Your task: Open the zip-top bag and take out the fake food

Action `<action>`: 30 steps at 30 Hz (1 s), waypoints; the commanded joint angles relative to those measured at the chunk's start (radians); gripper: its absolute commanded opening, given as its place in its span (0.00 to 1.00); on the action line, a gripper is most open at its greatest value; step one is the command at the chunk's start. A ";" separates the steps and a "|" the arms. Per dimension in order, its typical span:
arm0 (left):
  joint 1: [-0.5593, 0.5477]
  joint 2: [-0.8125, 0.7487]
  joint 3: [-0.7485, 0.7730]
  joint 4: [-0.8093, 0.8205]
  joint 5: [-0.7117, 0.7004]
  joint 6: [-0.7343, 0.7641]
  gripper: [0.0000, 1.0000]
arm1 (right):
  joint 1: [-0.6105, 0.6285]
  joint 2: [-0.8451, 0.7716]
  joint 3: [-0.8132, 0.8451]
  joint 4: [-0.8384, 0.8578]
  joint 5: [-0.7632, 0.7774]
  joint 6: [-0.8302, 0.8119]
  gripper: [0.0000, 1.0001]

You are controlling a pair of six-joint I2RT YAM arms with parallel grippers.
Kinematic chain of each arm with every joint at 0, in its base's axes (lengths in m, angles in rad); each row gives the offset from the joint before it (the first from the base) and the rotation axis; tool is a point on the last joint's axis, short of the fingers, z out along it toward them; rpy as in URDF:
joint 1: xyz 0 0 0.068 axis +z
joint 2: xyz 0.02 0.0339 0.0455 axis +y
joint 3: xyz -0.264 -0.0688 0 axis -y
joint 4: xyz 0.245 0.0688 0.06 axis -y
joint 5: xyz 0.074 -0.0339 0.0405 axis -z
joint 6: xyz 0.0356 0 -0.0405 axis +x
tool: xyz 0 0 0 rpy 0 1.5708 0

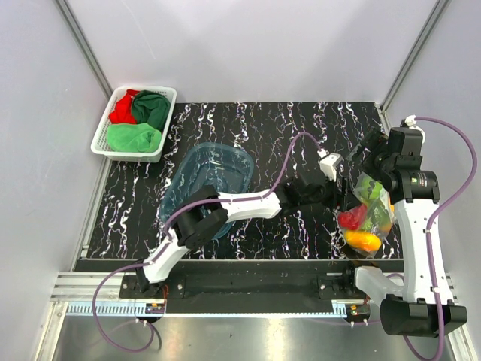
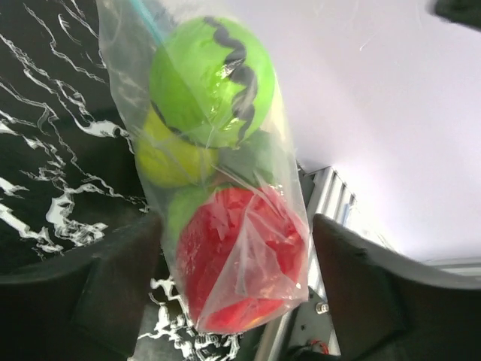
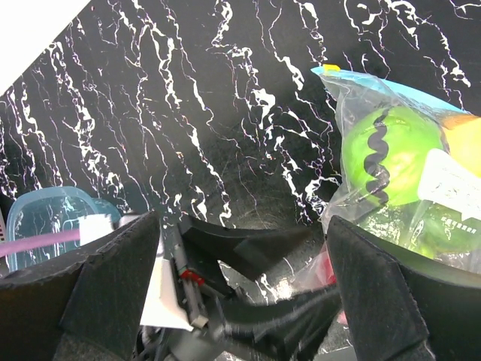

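While the left fingers (image 2: 105, 293) stand wide astride the clear floppy plastic zip-top bag (image 1: 366, 214) of glossy fake food (image 2: 207, 83) toward the marbled desk's (image 1: 248, 150) near right corner, its slippery film seems best pinched at the teal zip strip (image 3: 383, 83) beyond, near the wide, empty right fingers (image 3: 105, 278).

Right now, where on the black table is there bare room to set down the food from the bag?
Free: the far strip of the table between the blue tub and the back edge, and the near strip between the left arm and the front edge. Crowded: the right side, where the zip-top bag, the left gripper and the right gripper cluster.
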 commanded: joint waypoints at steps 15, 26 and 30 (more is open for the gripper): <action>0.094 -0.291 -0.360 -0.039 -0.058 0.031 0.00 | -0.002 0.058 -0.029 0.052 -0.097 -0.007 1.00; 0.017 -0.489 -0.658 -0.002 -0.241 0.017 0.00 | -0.001 0.098 -0.162 0.140 -0.231 -0.033 1.00; -0.003 -0.608 -0.755 0.048 -0.310 0.022 0.27 | -0.001 0.103 -0.198 0.163 -0.263 -0.040 1.00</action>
